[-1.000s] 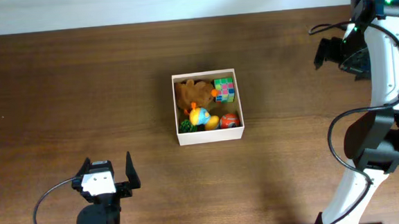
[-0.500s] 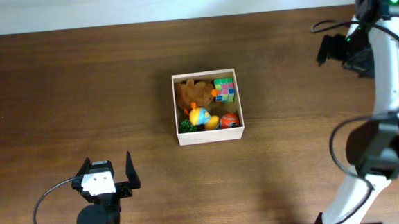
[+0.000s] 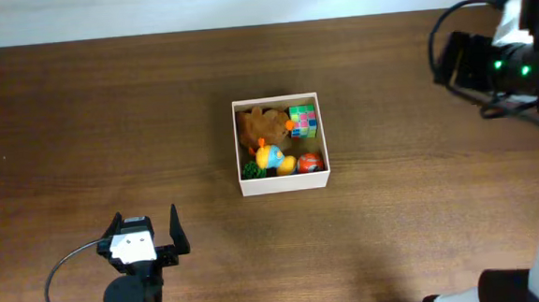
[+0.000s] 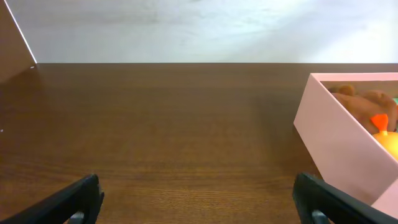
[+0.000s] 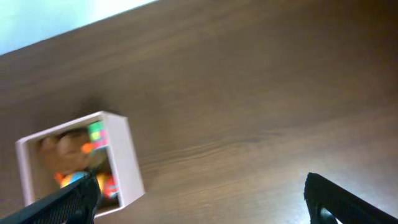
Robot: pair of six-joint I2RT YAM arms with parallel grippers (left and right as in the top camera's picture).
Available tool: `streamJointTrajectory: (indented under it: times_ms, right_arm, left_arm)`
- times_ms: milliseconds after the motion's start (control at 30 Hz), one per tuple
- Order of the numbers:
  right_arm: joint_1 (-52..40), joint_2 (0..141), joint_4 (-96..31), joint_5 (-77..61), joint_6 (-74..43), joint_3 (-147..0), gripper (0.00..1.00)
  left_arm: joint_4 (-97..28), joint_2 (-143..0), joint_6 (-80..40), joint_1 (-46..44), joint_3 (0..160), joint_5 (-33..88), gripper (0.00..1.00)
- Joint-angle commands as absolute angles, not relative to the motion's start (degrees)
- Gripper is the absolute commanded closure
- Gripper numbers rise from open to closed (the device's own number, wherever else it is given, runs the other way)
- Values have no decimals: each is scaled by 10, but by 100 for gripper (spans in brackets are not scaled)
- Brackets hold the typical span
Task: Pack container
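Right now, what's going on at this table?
Nothing is being handled. The white box sits mid-table with toys already in it: a brown plush, a colourful cube, an orange-and-blue toy and a red ball. No toys lie loose on the table. The left gripper is open and empty, low near the front edge. The right gripper is open and empty too, raised off to the far right of the box.

1x container [image 3: 284, 184], 1x plush [image 3: 260, 126], 1x cube [image 3: 303, 120], 1x ball [image 3: 310, 161].
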State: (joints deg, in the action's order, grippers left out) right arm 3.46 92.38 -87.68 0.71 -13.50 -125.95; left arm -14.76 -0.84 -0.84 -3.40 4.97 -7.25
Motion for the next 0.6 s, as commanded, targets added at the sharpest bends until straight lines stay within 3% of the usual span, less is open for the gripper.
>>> streamJointTrajectory:
  times_ms: [0, 100, 367, 567]
  right_arm:
    - [0, 886, -877, 6, -136, -1242, 1]
    - [-20, 842, -858, 12, -136, -1196, 1]
    - [-23, 636, -543, 6, -140, -887, 1]
    - [-22, 525, -429, 9, -140, -708, 1]
  left_arm:
    - [-145, -3, 3, -31, 46, -68, 1]
    - [-145, -3, 3, -31, 46, -68, 1]
    - [-145, -3, 3, -31, 46, -68, 1]
    - [-145, -3, 3, -31, 46, -68, 1]
